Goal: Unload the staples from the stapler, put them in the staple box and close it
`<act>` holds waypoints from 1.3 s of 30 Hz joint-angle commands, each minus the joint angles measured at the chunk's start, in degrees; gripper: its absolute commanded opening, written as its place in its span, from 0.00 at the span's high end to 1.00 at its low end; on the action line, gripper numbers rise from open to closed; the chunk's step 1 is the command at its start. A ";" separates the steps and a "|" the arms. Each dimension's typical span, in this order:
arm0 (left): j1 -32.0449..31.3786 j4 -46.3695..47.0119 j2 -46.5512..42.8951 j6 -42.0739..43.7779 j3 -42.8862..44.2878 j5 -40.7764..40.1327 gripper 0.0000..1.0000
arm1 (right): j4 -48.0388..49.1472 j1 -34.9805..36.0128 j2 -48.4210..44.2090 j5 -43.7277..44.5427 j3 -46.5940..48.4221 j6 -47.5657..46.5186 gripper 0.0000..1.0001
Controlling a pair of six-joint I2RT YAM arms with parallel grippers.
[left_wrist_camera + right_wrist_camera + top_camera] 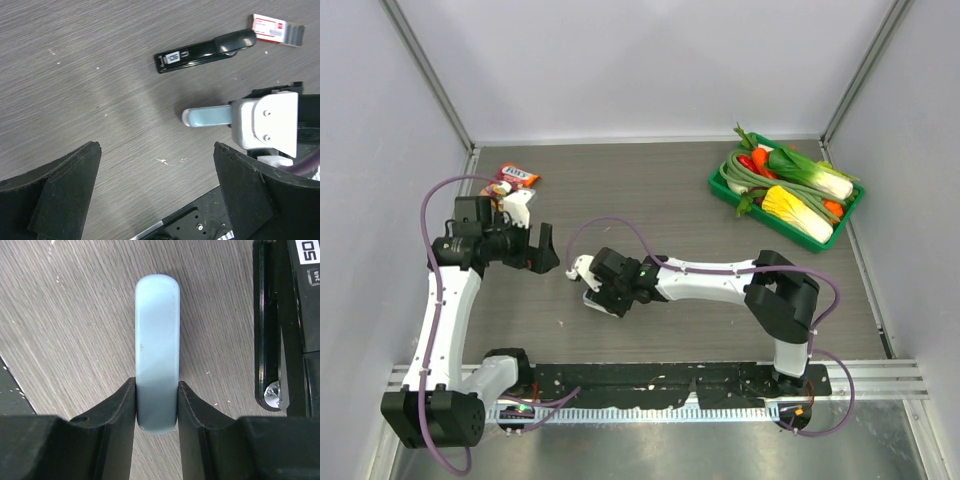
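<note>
clamping the right gripper [157, 385] partway closed on the stapler [157, 340], both pads pressing the sides of its pale blue shell, letting the rounded end poke out past the fingertips. leaving the black stapler [282, 325] untouched just right of those fingers, apart from the shell. hovering the left gripper [156, 150] fully spread, holding nothing, facing the shell ahead of its fingers and a pink-and-white box [270, 24] farther beyond.
</note>
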 commanded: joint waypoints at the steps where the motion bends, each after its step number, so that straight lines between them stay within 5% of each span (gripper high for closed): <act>1: 0.00 1.63 -2.46 -0.35 -0.48 8.90 0.00 | 5.66 -0.50 -4.95 -2.39 2.03 8.12 0.99; 8: 0.52 17.44 -11.43 -11.58 -4.79 20.33 0.00 | 15.50 -4.35 -15.40 -3.96 -2.54 19.37 0.99; 12: 0.52 22.11 -11.44 -16.87 -5.75 25.59 0.00 | 26.39 -9.09 -21.37 -13.25 -8.42 28.59 0.99; 19: 1.05 34.21 -11.35 -25.83 -9.61 40.27 0.00 | 47.39 -14.91 -23.94 -23.91 -15.55 44.35 0.99; 25: 1.05 52.51 -9.59 -41.21 -16.55 43.53 0.00 | 55.58 -15.18 -24.91 -24.98 -17.49 50.76 0.99; 29: 0.96 52.01 -9.06 -39.92 -17.80 45.56 0.00 | 59.55 -15.18 -24.83 -24.98 -18.80 53.59 0.99; 32: 0.96 42.43 -9.15 -31.92 -16.13 45.65 0.00 | 61.48 -15.35 -24.83 -24.89 -19.95 55.69 0.99; 39: 0.88 46.28 -8.71 -35.25 -18.14 48.10 0.00 | 73.75 -15.27 -20.71 -24.37 -22.32 62.97 0.99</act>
